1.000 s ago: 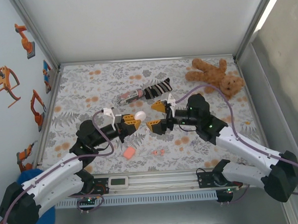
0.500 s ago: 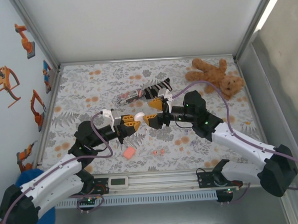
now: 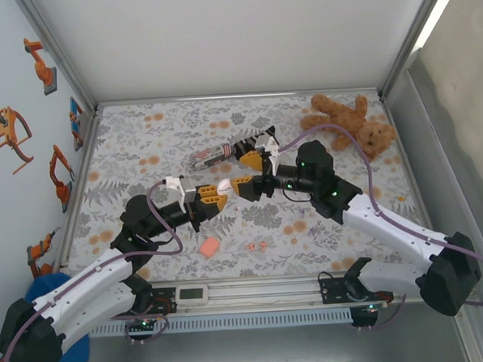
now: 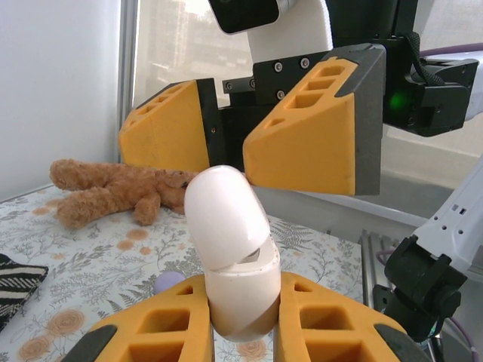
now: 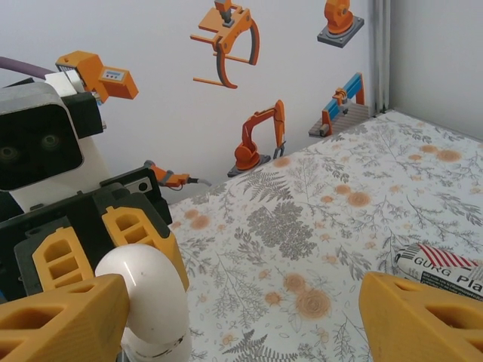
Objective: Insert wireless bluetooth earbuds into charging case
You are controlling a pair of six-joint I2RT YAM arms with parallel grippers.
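Top external view: the left gripper is clamped on the white charging case, held above the middle of the table. The right gripper, jaws spread wide, has just one finger at the case. The 2 coral-red earbuds lie on the table near its near edge. Left wrist view: the case lid stands slightly ajar. Right wrist view: the lid sits against or just beside 1 orange finger of the right gripper; contact cannot be confirmed. The step in hand appears to be opening the case. The next move calls for the right jaws to close on the lid and swing it back.
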